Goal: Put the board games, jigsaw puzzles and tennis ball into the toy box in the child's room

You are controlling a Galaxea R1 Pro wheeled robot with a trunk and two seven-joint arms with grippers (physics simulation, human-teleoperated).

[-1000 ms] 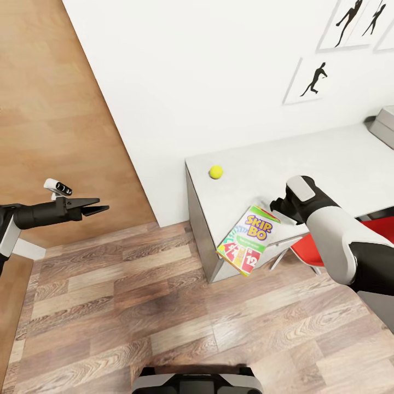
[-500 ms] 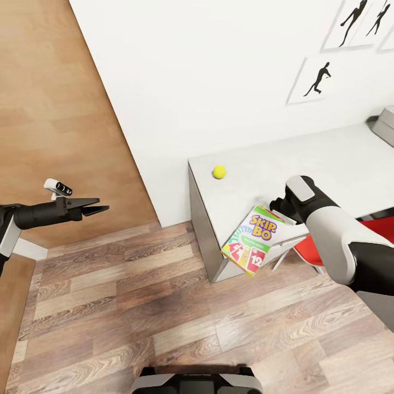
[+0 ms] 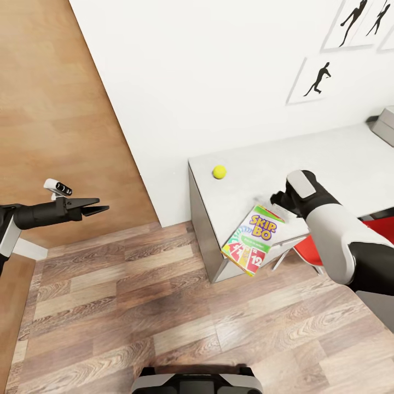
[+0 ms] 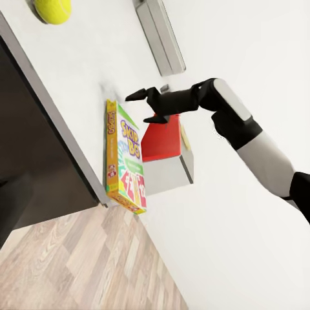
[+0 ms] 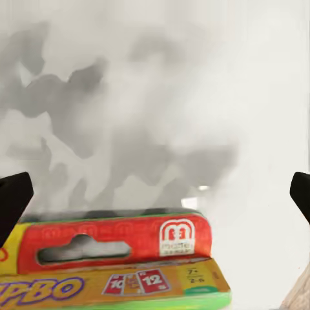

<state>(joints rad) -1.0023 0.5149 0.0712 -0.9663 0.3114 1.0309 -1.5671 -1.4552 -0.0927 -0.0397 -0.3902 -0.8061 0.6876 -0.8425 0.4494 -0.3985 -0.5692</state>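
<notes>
A SKIP-BO board game [image 3: 251, 239] lies tilted at the front edge of the pale table [image 3: 339, 158], hanging partly over the floor. My right gripper [image 3: 275, 201] hovers just above the box's far end, open, with nothing between its fingers. The left wrist view shows these fingers [image 4: 143, 108] spread and apart from the box [image 4: 124, 161]. In the right wrist view the box's red end [image 5: 116, 242] sits below the wide-open gripper [image 5: 155, 194]. The tennis ball [image 3: 219, 172] rests near the table's corner. The grey toy box [image 3: 384, 125] stands at the far right. My left gripper [image 3: 101, 207] hangs open over the floor.
A red-and-white chair [image 3: 377, 227] is tucked under the table beside my right arm. A white wall with black silhouette pictures [image 3: 317, 82] runs behind the table. Wood plank floor [image 3: 164, 306] stretches in front, and a brown panel [image 3: 49, 109] is at the left.
The view shifted slightly at first. My right gripper has lifted a little off the SKIP-BO box, which stays at the table edge. The left arm has not moved.
</notes>
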